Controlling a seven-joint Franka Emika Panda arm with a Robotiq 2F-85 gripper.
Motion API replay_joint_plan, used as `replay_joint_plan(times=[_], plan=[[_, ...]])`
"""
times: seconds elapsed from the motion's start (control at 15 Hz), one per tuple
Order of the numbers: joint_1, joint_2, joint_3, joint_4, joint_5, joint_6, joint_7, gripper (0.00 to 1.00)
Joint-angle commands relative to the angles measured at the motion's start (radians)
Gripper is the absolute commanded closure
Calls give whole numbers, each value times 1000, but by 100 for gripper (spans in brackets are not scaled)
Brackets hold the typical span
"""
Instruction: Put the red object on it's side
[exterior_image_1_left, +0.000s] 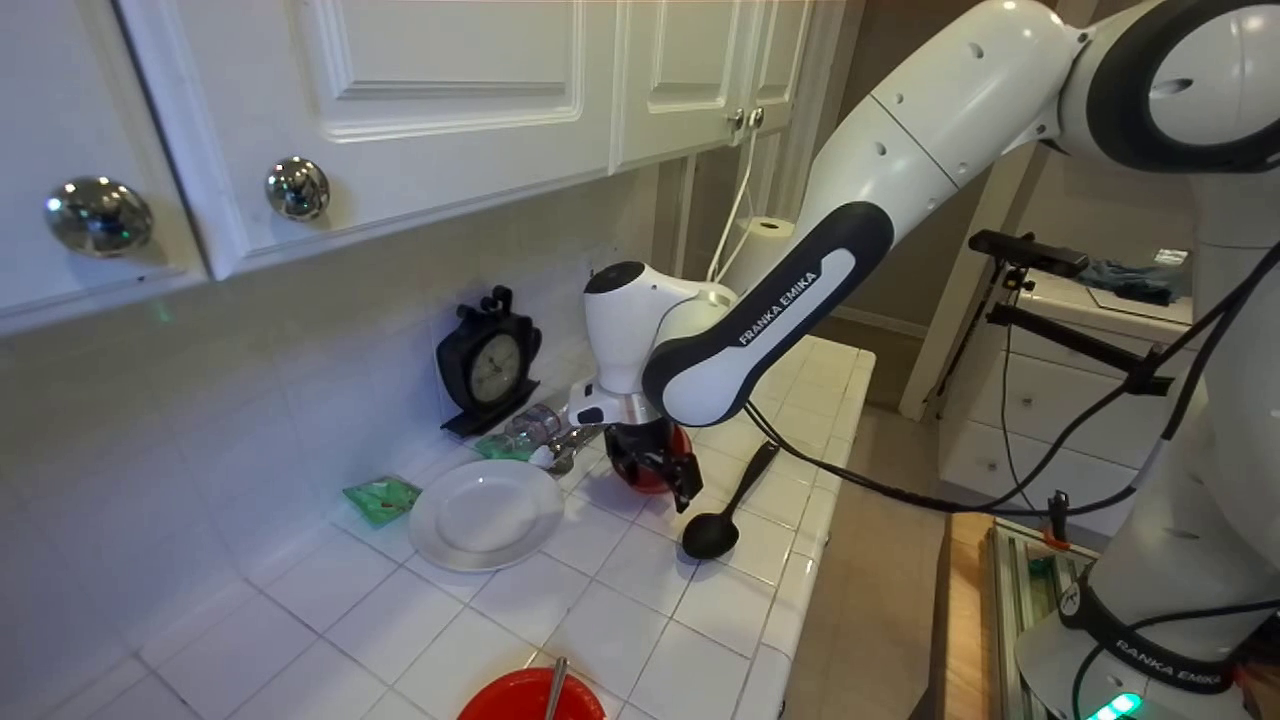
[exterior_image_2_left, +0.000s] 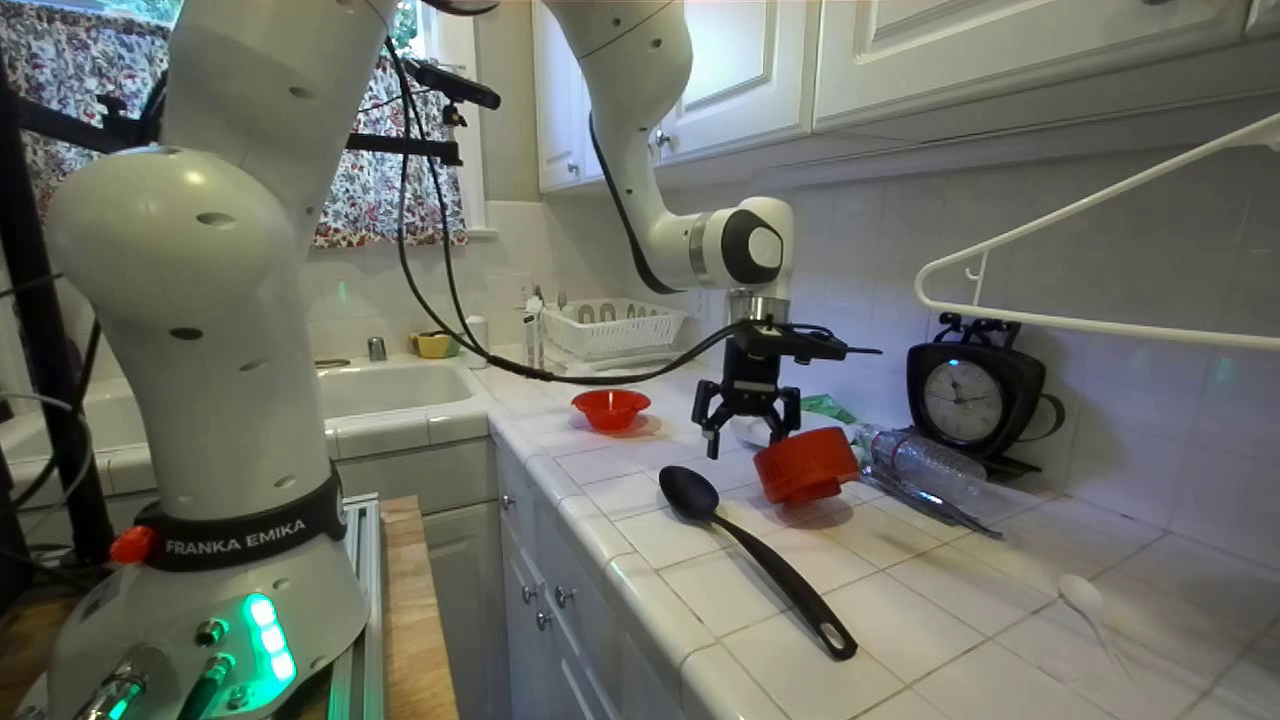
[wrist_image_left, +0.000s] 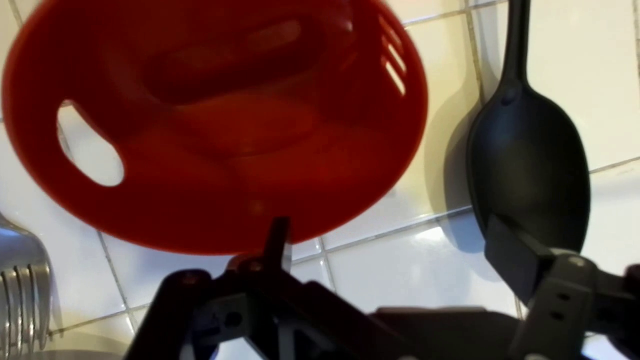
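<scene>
Red cup (exterior_image_2_left: 806, 465) tilted near the black spoon (wrist_image_left: 530, 160), pincer (exterior_image_2_left: 746, 440) spread

The black spoon lies on the white-tiled tabletop (exterior_image_1_left: 400, 620); the red cup is near it, apart, on the side toward the wall (exterior_image_1_left: 280, 440). The cup leans at an angle; whether its base touches the tiles, I cannot tell. By the spoon's bowl hang the pincer's two fingers (wrist_image_left: 517, 260), wide apart, with tile visible in the gap. In the wrist view one finger overlaps the cup's rim, contact unclear, and the other overlaps the spoon's bowl. Farther from the spoon on the wall side lie metal cutlery (exterior_image_2_left: 928, 503), a clear bottle (exterior_image_2_left: 930, 463), the white plate (exterior_image_1_left: 487, 515) and a green packet (exterior_image_1_left: 382, 498); a black clock (exterior_image_2_left: 962, 400) stands there too. Off the spoon's bowl end, well apart, sits a red dish (exterior_image_2_left: 610, 412) with a metal handle (exterior_image_1_left: 557, 686) in it.
</scene>
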Motion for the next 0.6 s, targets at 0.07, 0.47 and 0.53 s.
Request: replay_joint_plan(times=[0.07,0.47,0.53], plan=[[6,4,0,-16,4,2,32,0],[16,15,-4,-17,-11,-2,84,0],[17,15,-5,-20,-16,5,90,0]])
